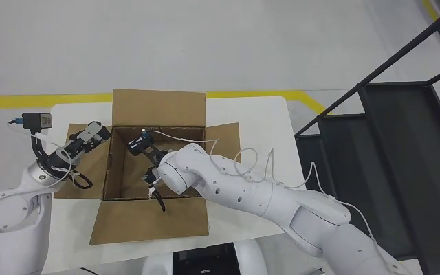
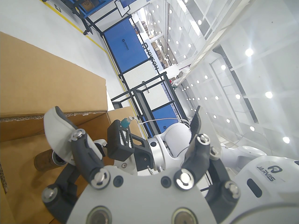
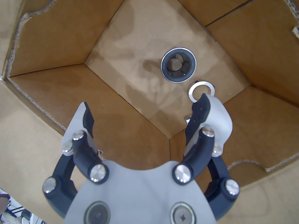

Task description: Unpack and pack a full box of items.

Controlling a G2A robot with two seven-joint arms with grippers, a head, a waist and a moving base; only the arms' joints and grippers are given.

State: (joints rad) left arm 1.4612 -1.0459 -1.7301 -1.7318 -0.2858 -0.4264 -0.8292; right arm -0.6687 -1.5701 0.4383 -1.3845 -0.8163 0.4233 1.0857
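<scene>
An open cardboard box (image 1: 159, 108) stands in the middle of the white table. On its floor lie a black-and-steel bearing (image 3: 178, 64) and, touching close beside it, a small silver ring (image 3: 201, 90) partly behind one fingertip (image 3: 202, 108). My right gripper (image 3: 144, 103) hangs inside the box above them, open and holding nothing; from above it sits at the box's near side (image 1: 155, 187). My left gripper (image 1: 95, 135) is over the box's left flap, just outside the left wall, open with nothing between its fingers (image 2: 126, 114).
The box's four flaps are folded outward; the near flap (image 1: 148, 220) stops short of the table's front edge. The right arm (image 1: 234, 189) crosses the table's right half. A black metal staircase (image 1: 385, 144) stands right of the table (image 1: 258, 113).
</scene>
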